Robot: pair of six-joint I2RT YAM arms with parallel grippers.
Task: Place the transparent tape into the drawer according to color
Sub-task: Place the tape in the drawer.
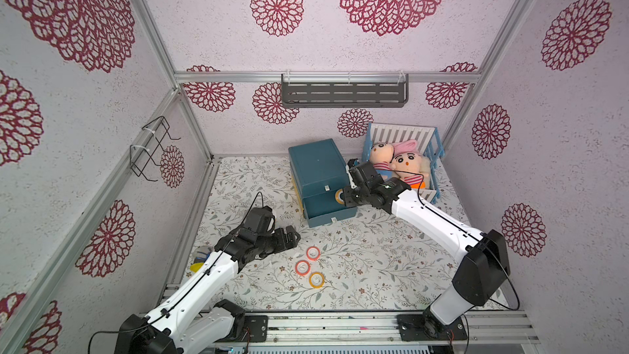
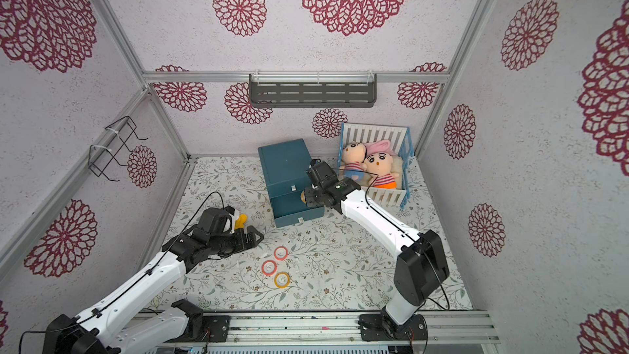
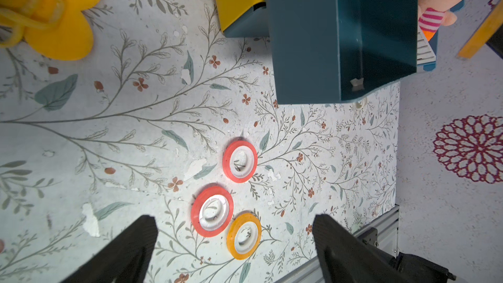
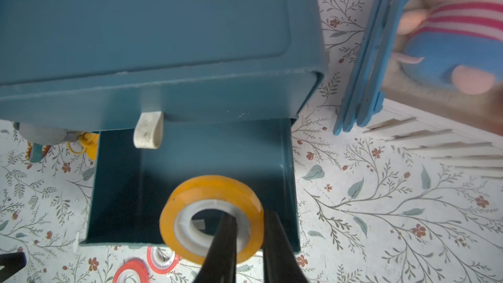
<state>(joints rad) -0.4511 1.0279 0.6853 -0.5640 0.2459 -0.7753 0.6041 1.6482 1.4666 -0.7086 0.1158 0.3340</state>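
Holding a yellow tape ring (image 4: 190, 200) in the right claw (image 4: 249, 217), pinched narrow on the band, with one finger through the hole and one outside. Hanging over the open drawer (image 4: 119, 186), the low one pulled out of the blue box (image 4: 152, 23). Not down on the drawer floor yet, by the look of it.

To do this bit well:

- Go down slowly, straight into the drawer.
- Stay away from the white handle (image 4: 148, 132) just above, and from the drawer walls.
- Get the ring low before letting go, so no bouncing out.
- Open only a little, then lift straight up. That way, no dragging the ring back out on the finger in the hole.

With the left claw (image 3: 234, 219) spread wide and holding nothing, wait above the table near three rings lying flat. Look there for one red ring (image 3: 240, 144), another red ring (image 3: 196, 213), and a second yellow ring (image 3: 231, 240) just beside it. Probably take that yellow one next, for this same drawer. No purple rings to be seen anywhere.
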